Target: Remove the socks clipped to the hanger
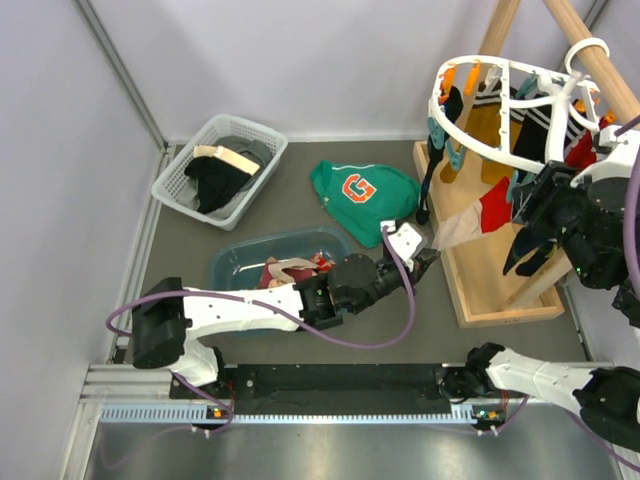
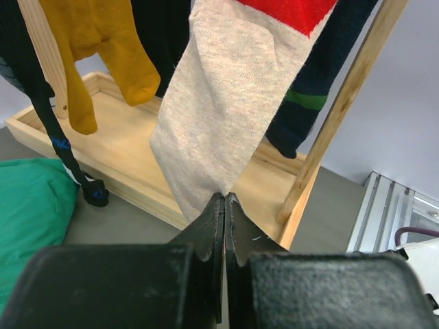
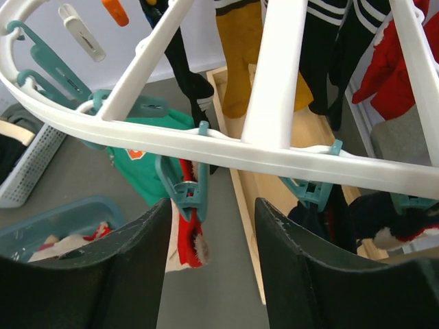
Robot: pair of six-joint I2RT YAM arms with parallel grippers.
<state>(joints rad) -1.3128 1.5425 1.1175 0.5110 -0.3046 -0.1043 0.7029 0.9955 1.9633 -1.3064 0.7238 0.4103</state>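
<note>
The white oval hanger hangs from the wooden stand at the right, with several socks clipped to it. My left gripper is shut on the toe of a beige sock with a red band, which is still clipped above and stretched taut. The left wrist view shows the closed tips pinching the beige sock. My right gripper is open just under the hanger rim. In the right wrist view its fingers sit either side of a teal clip holding the red cuff, below the frame.
The wooden stand base lies under the hanger. Mustard socks and a navy sock with a green stripe hang close by. A teal bin holds socks beside my left arm. A green sweatshirt and white basket lie behind.
</note>
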